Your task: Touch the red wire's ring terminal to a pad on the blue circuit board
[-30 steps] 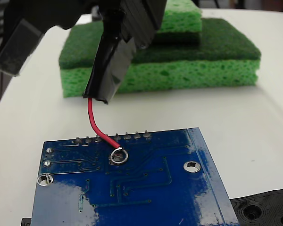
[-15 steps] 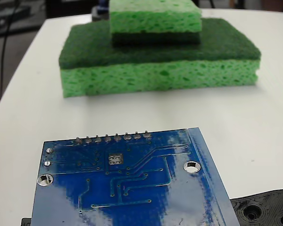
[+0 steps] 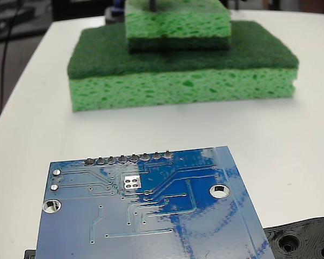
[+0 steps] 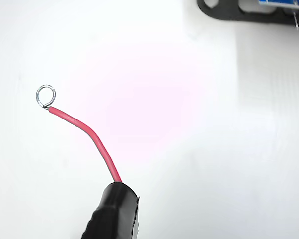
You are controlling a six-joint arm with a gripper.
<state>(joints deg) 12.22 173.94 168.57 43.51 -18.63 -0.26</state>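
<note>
I judge the red wire (image 4: 87,137) light and springy, best steered by the claw's black taped finger; the claw's state I cannot tell.

A white table (image 3: 291,135) with a rounded far edge fills most of the fixed view, evenly lit with soft, faint shadows. Beyond its edge the room is dim and blurred: dark shapes at the top left, with a thin black cable (image 3: 5,59) hanging down beside the table. In the wrist view the same white surface looks washed out by bright light, with a faint pink tint near the middle.
</note>
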